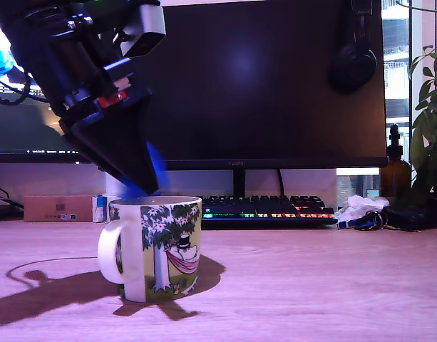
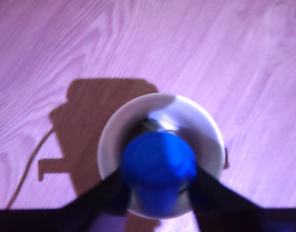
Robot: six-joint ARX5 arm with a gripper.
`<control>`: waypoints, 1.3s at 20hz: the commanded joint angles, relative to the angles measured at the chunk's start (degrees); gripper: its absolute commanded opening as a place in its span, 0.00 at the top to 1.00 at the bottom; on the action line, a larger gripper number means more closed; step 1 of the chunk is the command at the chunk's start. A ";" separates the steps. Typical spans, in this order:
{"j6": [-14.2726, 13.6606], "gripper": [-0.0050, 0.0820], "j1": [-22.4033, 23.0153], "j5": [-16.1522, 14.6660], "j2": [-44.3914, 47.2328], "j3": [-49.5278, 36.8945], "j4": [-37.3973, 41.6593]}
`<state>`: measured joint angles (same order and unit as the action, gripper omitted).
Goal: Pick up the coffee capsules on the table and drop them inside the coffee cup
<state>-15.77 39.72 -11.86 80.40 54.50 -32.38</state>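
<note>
Above the white mug (image 1: 160, 246), near the middle of the wooden worktop (image 1: 311, 285), we have the gripper (image 1: 152, 187) angled down with its tip just over the rim. Seen from the wrist, the jaws are pinching the bright blue capsule (image 2: 158, 169) from both sides, and the capsule sits squarely over the mug's round opening (image 2: 160, 108); in the exterior view it shows only as a blue blur at the tip. Something pale and shiny lies on the mug's floor beyond it, which may be the other pod, but we cannot tell. We judge this to be the release step. To do it well, we should keep the capsule centred over the opening, part the jaws cleanly so neither side drags the pod toward the rim, and let it fall straight. The mug's handle (image 1: 112, 253) points to the exterior view's left, clear of the arm, so our main risk is nudging the rim with the jaws on the way out; a straight lift upward seems safest. Far behind stand a monitor (image 1: 268, 78), a lit keyboard (image 1: 268, 208) and a cardboard box (image 1: 58, 208).
</note>
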 commanded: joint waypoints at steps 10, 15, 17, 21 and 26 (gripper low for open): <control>-0.52 0.69 0.13 -2.51 -0.48 0.11 0.52; 2.89 0.96 -0.31 -3.63 -3.87 0.11 1.22; 4.22 0.96 -1.68 -3.96 -5.22 -0.39 3.67; 6.95 0.96 -5.77 -4.66 -8.22 -2.93 9.01; 8.85 0.96 -13.73 -4.61 -13.20 -8.57 15.30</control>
<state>-7.60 26.87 -16.43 68.16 47.40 -18.31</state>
